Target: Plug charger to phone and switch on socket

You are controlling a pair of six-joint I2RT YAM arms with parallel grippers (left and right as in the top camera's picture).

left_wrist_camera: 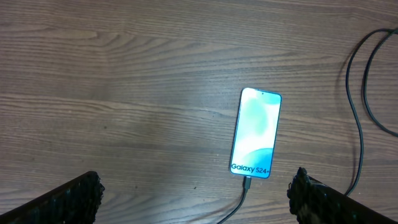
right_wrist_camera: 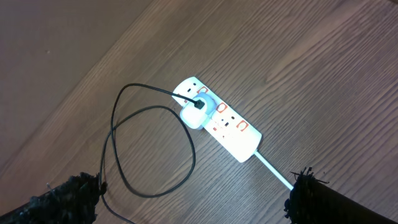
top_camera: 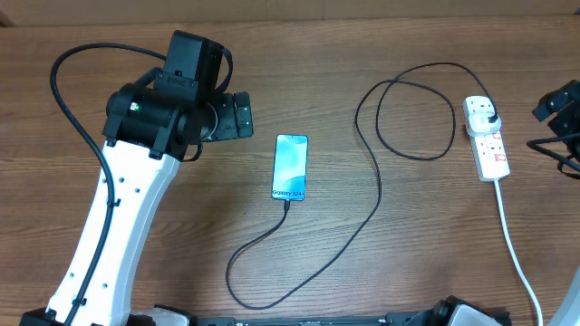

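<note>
Black charger (top_camera: 376,195) looks seated in the phone (top_camera: 290,167) and in the socket (top_camera: 487,138) well right of it. Left gripper (left_wrist_camera: 196,190) hangs left of the phone, right gripper (right_wrist_camera: 196,196) above the socket, both wide apart. Next, I reckon, the right one presses the red switch (right_wrist_camera: 201,91).

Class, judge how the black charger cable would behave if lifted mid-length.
The charger cable lies in loose loops, so it would probably sag limply. It looks thin, likely light. Both ends look plugged in, so lifting may drag the phone.
</note>
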